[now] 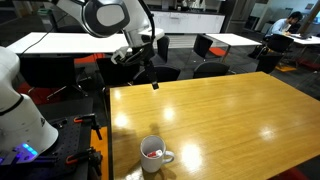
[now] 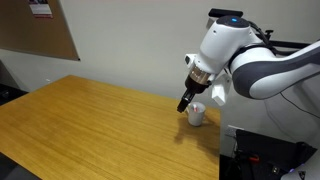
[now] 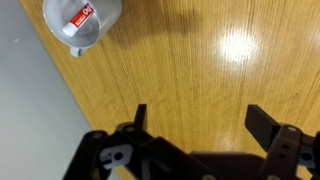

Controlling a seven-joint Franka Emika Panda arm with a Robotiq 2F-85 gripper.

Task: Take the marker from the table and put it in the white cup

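Observation:
The white cup (image 1: 153, 153) stands on the honey-coloured table (image 1: 220, 120) near its front edge. The red marker (image 1: 151, 153) lies inside it. In the wrist view the cup (image 3: 80, 22) is at the top left, with the marker (image 3: 83, 14) resting inside. In an exterior view the cup (image 2: 197, 114) shows partly behind the arm. My gripper (image 3: 200, 120) is open and empty, well above the table and away from the cup. It also shows in both exterior views (image 1: 150, 78) (image 2: 186, 100).
White tables (image 1: 60, 42) and dark chairs (image 1: 208, 47) stand behind the wooden table. A person (image 1: 285, 25) sits far back. The robot base (image 1: 20, 110) is beside the table. A corkboard (image 2: 40, 25) hangs on the wall.

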